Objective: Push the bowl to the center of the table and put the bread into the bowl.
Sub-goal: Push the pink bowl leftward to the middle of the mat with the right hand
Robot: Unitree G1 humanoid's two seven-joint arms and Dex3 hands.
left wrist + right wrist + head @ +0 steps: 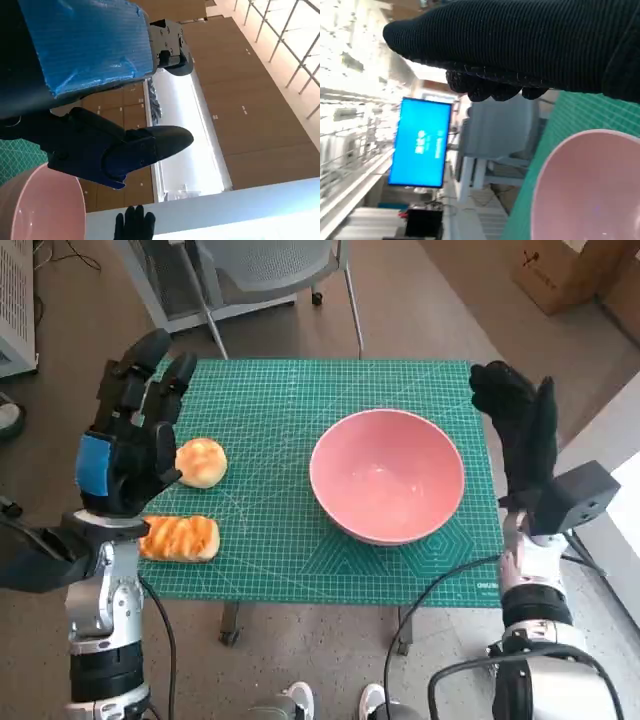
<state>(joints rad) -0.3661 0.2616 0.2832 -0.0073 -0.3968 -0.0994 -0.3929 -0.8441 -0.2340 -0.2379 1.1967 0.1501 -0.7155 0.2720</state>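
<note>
— One wide pink plastic bowl (pixel 387 475) is seen upright on the green gridded cutting mat (pixel 280 410), right of the mat's middle and nearer its right edge. Nothing is seen inside it.

— And where is the bread found?

— Two pieces are laid at the mat's left edge, well apart from the bowl. A round golden bun (pixel 201 461) is set farther back; a long glazed braided loaf (pixel 179 538) is placed nearer the front edge, just beside the bun.

— How is the left hand held?

— The black left hand with blue tape on its back (pixel 131 435) is raised over the mat's left edge, just beside the bun. Its fingers (pixel 150 145) are spread upward and nothing is gripped by them. The bun is not touched.

— And the right one?

— The right hand in the black knitted glove (pixel 520 430) is held upright past the mat's right edge, near the bowl's rim but apart from it. Its fingers are stretched out and nothing is held. In the right wrist view the glove is shown above the bowl's rim with a gap between them.

— What is seen around the table?

— A grey chair (pixel 270 265) is set behind the table, a brown cardboard box (pixel 565 270) is seen on the floor at the back right, and white shoes (pixel 300 702) are shown at the front.
</note>
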